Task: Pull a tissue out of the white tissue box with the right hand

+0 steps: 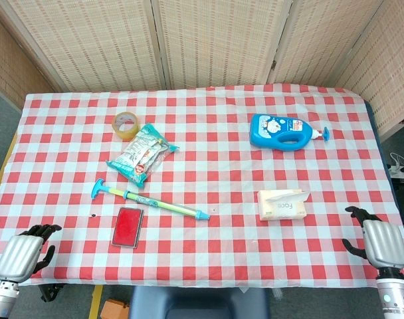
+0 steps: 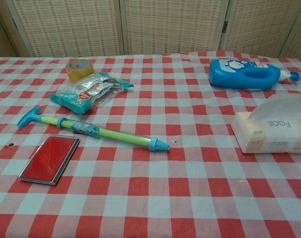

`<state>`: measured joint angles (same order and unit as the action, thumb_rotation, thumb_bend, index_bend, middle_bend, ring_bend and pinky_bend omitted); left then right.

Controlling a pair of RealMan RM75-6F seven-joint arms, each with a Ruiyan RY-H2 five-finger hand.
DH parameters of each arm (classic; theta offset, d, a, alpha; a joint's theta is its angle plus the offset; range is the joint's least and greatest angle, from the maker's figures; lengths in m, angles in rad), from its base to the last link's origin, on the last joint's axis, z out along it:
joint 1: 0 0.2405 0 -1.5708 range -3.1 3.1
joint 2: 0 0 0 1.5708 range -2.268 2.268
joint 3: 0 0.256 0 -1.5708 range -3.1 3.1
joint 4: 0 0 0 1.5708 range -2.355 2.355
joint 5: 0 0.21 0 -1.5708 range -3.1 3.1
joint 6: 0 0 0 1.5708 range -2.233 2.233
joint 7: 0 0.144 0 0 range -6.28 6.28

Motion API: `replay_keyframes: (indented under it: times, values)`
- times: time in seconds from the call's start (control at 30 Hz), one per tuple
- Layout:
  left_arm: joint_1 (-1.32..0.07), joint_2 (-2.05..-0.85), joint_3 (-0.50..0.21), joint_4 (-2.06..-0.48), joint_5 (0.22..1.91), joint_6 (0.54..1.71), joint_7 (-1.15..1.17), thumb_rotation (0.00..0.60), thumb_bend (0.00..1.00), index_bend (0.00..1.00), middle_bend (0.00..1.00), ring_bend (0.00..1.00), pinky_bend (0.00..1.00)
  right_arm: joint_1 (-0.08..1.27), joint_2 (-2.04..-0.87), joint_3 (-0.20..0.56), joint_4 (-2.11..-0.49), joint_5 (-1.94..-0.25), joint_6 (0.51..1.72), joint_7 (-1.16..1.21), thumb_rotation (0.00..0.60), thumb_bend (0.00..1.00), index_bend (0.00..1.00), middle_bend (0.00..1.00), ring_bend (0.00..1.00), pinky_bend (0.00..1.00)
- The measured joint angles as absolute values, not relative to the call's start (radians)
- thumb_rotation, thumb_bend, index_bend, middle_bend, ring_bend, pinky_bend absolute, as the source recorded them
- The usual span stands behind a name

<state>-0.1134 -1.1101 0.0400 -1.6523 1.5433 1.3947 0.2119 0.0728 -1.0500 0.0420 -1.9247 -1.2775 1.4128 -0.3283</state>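
Observation:
The white tissue box (image 1: 282,206) lies on the checked tablecloth right of centre, with a tissue (image 1: 296,195) sticking up from its top. In the chest view the tissue box (image 2: 272,137) is at the right edge, its tissue (image 2: 284,108) raised above it. My right hand (image 1: 381,240) hovers at the table's near right corner, to the right of the box and apart from it, fingers curled downward and holding nothing. At the near left corner my left hand (image 1: 22,254) also holds nothing. Neither hand shows in the chest view.
A blue bottle (image 1: 285,131) lies behind the tissue box. A green-and-blue stick (image 1: 149,199), a red flat case (image 1: 127,227), a snack packet (image 1: 141,153) and a tape roll (image 1: 126,124) lie on the left half. Woven screens stand behind the table.

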Motion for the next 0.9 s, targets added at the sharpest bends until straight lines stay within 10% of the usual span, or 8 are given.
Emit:
replay_keyframes:
  times: [0.9]
  values:
    - [-0.105,-1.101,0.037,-1.665,1.542,1.411,0.202,0.6,0.51,0.31,0.34,0.3,0.53,0.233,-1.279,0.138,-1.647,-1.283,1.275,-0.284,0.6,0.13,0.3,0.57,0.68,0.81]
